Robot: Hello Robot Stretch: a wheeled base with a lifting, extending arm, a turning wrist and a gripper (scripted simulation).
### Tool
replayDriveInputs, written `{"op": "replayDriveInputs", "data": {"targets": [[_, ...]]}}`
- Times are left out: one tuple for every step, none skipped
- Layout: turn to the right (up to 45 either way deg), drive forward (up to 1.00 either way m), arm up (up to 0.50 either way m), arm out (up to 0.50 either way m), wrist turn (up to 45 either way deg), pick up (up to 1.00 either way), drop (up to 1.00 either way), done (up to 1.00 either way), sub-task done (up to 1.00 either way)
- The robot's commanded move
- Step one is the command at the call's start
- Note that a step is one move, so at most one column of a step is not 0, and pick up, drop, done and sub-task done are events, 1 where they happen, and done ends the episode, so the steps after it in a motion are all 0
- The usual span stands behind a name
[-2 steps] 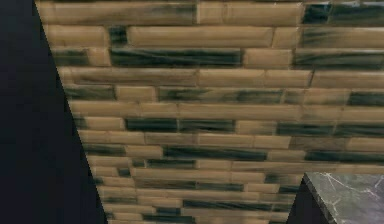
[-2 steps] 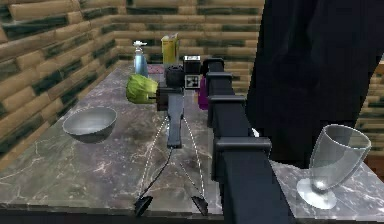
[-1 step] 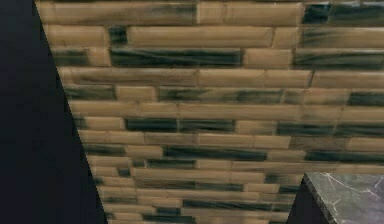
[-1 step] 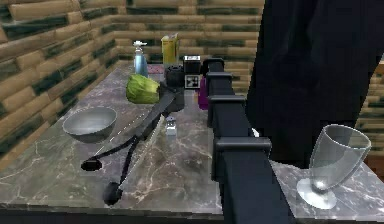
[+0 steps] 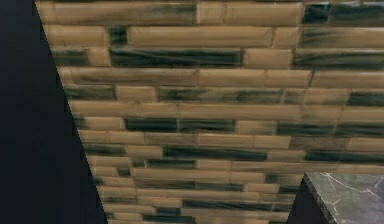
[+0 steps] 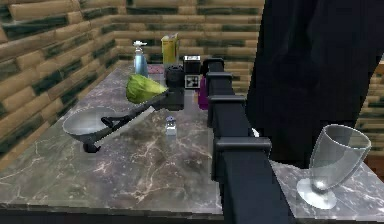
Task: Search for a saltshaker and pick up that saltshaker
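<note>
A small saltshaker stands mid-counter, just left of the arm that hides part of the marble counter. The gripper merges with a green leafy thing near the far edge, its tips indistinct; whether it grips anything cannot be told. A glass stands at the near right corner

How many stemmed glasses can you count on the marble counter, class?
1. The stemmed glass stands on the marble counter near the arm side view's right edge, right of the arm's dark bar. Others could be hidden behind that bar.
</note>
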Motion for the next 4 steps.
{"op": "replayDriveInputs", "data": {"targets": [[0.0,0.00,0.00,0.00,45.0,0.00,0.00,0.00,0.00],[0.0,0.00,0.00,0.00,36.0,0.00,0.00,0.00,0.00],[0.0,0.00,-0.16,0.00,0.0,0.00,0.00,0.00,0.00],[0.0,0.00,0.00,0.00,0.0,1.00,0.00,0.00,0.00]]}}
